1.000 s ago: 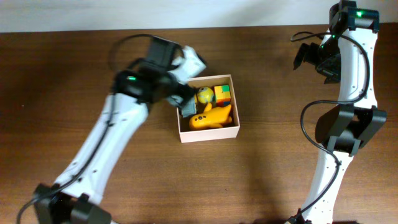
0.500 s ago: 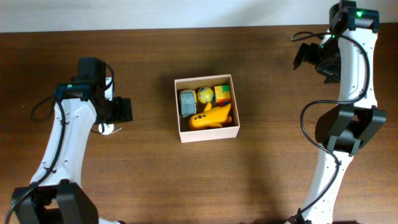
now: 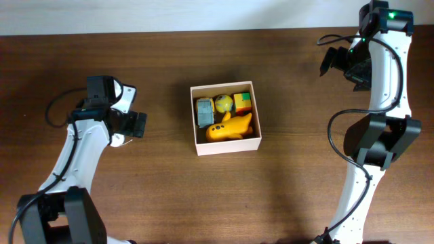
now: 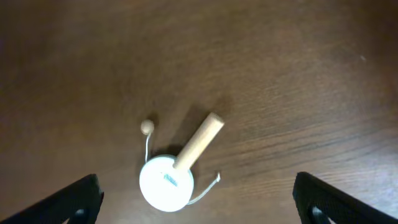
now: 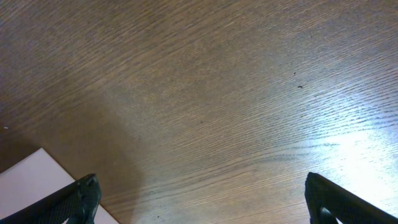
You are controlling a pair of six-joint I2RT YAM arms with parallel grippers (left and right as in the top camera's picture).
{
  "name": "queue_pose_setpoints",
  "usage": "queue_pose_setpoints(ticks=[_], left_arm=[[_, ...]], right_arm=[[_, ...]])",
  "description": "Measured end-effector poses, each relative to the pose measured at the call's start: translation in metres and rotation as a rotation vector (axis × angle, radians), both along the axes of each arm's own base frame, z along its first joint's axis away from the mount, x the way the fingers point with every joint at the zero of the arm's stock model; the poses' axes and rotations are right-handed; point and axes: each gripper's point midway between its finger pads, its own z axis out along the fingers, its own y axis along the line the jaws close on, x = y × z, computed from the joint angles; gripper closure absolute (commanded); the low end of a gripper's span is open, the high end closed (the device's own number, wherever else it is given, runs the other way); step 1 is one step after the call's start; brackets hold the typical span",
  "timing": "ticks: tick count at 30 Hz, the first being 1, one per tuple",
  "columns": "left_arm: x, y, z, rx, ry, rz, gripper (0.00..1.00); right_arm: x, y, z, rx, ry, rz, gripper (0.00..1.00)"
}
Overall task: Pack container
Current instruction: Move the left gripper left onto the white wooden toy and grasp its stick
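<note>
Dark wooden tabletop (image 3: pixel 298 169), container at its middle, both claws spread wide.

Your container (image 3: pixel 228 145) sits between the two arms, pale pink walls outside and within. It holds a grey-blue toy (image 3: pixel 204 112), a yellow ball (image 3: pixel 223 103), a red, green and yellow block (image 3: pixel 243 102) and an orange-yellow toy (image 3: pixel 230 127) that may be a plane, though the overhead view is too small to be sure. Your left gripper (image 4: pixel 196 199) hangs well left of the box, fingers far apart, over a white pellet drum (image 4: pixel 166 182) lying flat, its wooden handle (image 4: pixel 199 140) angled up-right and a bead (image 4: pixel 147 127) on a string just beside it. Your right gripper (image 5: pixel 200 193) is well apart at the back right, jaws wide over bare wood.
</note>
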Motion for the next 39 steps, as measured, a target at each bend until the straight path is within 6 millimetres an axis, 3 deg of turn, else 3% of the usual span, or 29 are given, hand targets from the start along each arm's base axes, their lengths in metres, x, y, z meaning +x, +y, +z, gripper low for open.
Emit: queue_pose_setpoints(ticks=[11, 20, 28, 36, 39], left_arm=[[0.006, -0.013, -0.027, 0.055, 0.047, -0.318, 0.01], [0.008, -0.013, -0.06, 0.054, 0.103, -0.361, 0.02], [0.007, 0.002, -0.078, 0.115, 0.151, -0.332, 0.02], [0.004, 0.019, -0.079, 0.137, 0.165, -0.289, 0.36], [-0.001, 0.019, -0.08, 0.135, 0.186, -0.289, 0.61]], right_arm=[[0.0, 0.0, 0.0, 0.0, 0.0, 0.0, 0.01], [0.0, 0.0, 0.0, 0.0, 0.0, -0.001, 0.01], [0.0, 0.0, 0.0, 0.0, 0.0, 0.0, 0.01], [0.0, 0.0, 0.0, 0.0, 0.0, 0.0, 0.01], [0.0, 0.0, 0.0, 0.0, 0.0, 0.0, 0.01]])
